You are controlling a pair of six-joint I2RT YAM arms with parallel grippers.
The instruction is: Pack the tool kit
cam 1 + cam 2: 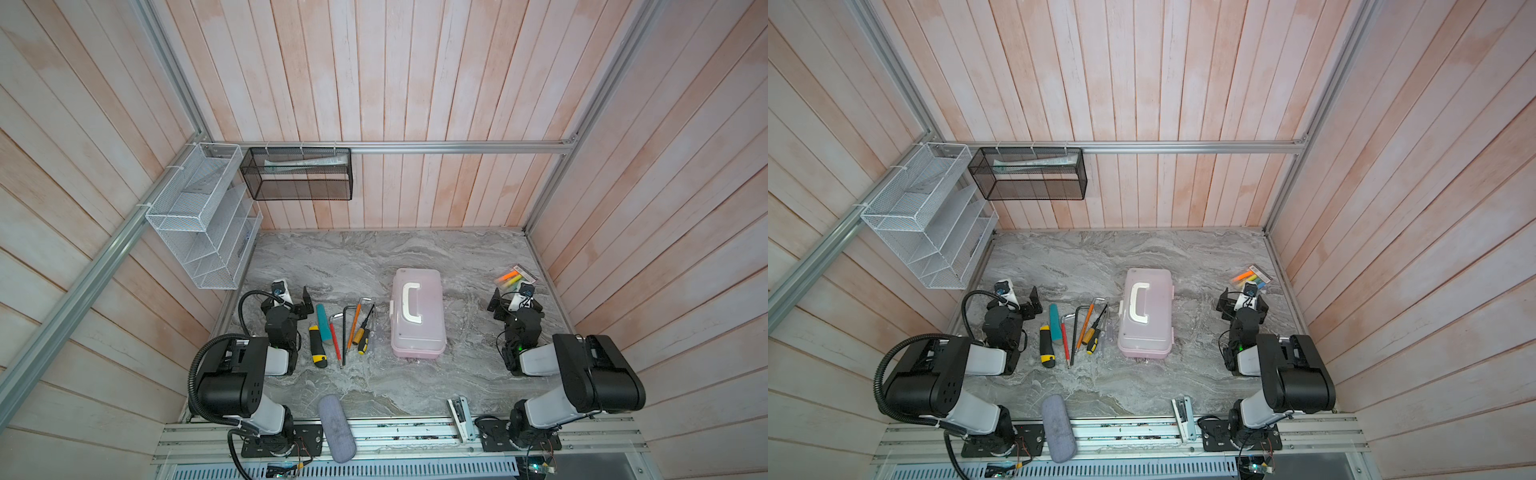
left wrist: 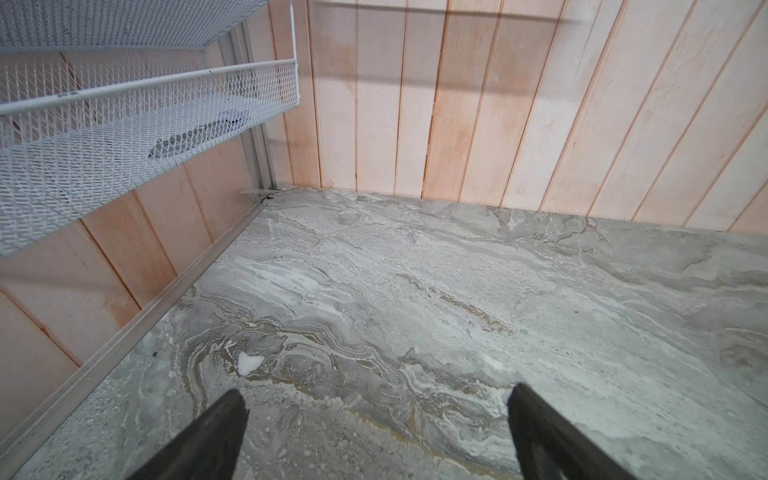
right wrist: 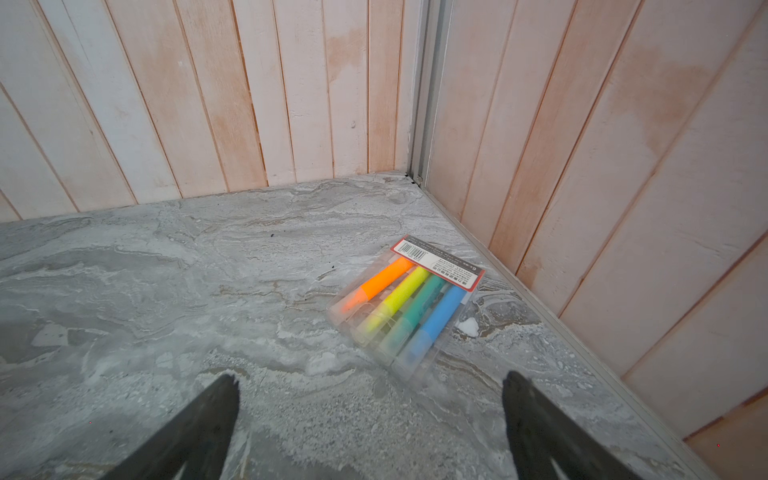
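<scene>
We see the pink box (image 1: 417,316) shut at mid-table (image 1: 374,257), its tools (image 1: 340,332) lying loose just left of it. Our left gripper (image 2: 378,392), left of the tools, is spread wide, holding nothing. So is our right gripper (image 3: 370,378), near the highlighters (image 3: 405,307).

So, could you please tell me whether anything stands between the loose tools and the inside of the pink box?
Yes: the frosted lid is shut on the pink box, so it bars the way in. Nothing lies on the table between the loose tools and the box.
</scene>
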